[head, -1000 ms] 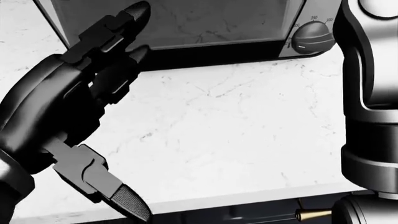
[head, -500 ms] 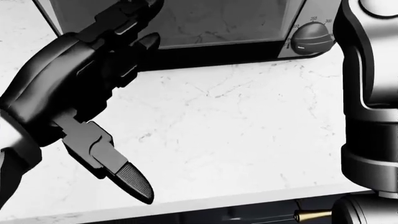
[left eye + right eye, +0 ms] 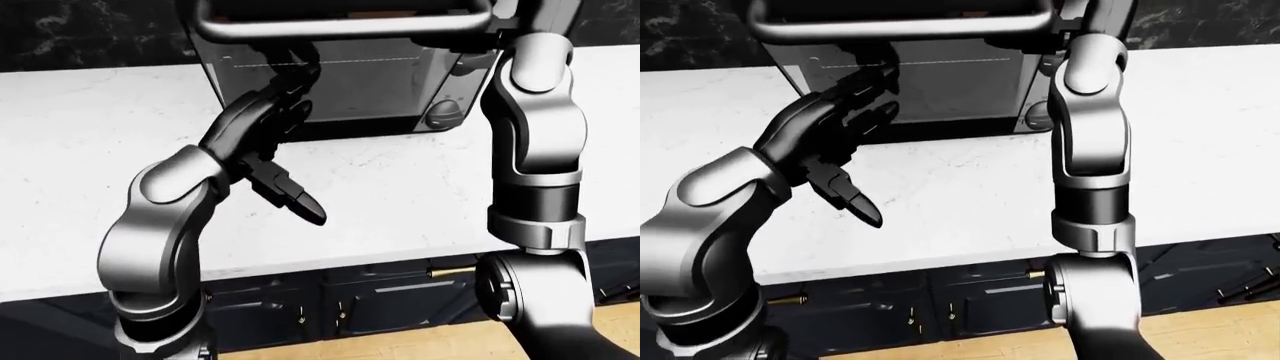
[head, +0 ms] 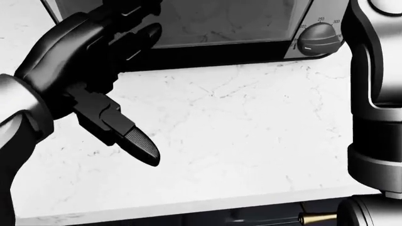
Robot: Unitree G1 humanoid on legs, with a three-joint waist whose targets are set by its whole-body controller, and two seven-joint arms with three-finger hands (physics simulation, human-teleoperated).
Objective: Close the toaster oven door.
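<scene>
The toaster oven (image 3: 340,67) stands on the white marble desk (image 3: 400,195) at the top of the left-eye view, its glass door (image 3: 345,82) hanging part-open with the bar handle (image 3: 340,26) tilted toward the camera and a dial (image 4: 317,37) at its lower right. The left hand (image 3: 265,142) reaches up to the door's lower left, fingers spread, two against the glass and the thumb (image 4: 135,141) pointing down over the desk. The right arm (image 3: 535,150) rises at the right of the view; its hand is hidden above the oven, so its state cannot be told.
</scene>
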